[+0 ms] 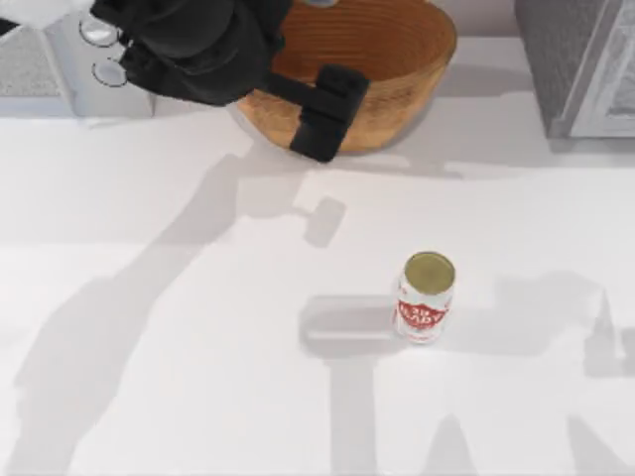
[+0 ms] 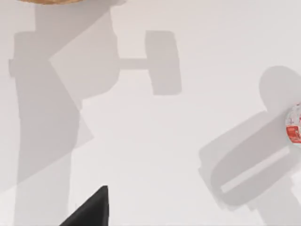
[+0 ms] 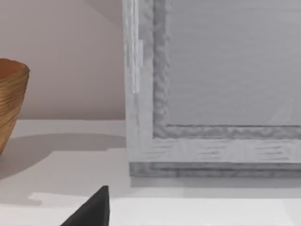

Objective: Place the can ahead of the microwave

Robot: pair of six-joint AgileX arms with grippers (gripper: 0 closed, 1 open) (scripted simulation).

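Observation:
The can (image 1: 425,297) stands upright on the white table, right of centre, with a white-and-red label and a dull gold lid. Its edge also shows in the left wrist view (image 2: 294,128). The microwave (image 1: 60,69) sits at the back left, pale grey-white, with two round silver dials (image 1: 99,30). My left arm reaches from the back left over the basket rim. Its gripper (image 1: 325,117) hangs high, well behind and left of the can and far from it, holding nothing. A black corner of my right gripper (image 3: 91,209) shows close to the darker appliance.
A woven brown basket (image 1: 417,59) stands at the back centre, under the left arm. A darker speckled grey appliance (image 1: 580,59) with a pale door frame fills the back right corner. Open tabletop (image 1: 198,347) lies in front of the microwave.

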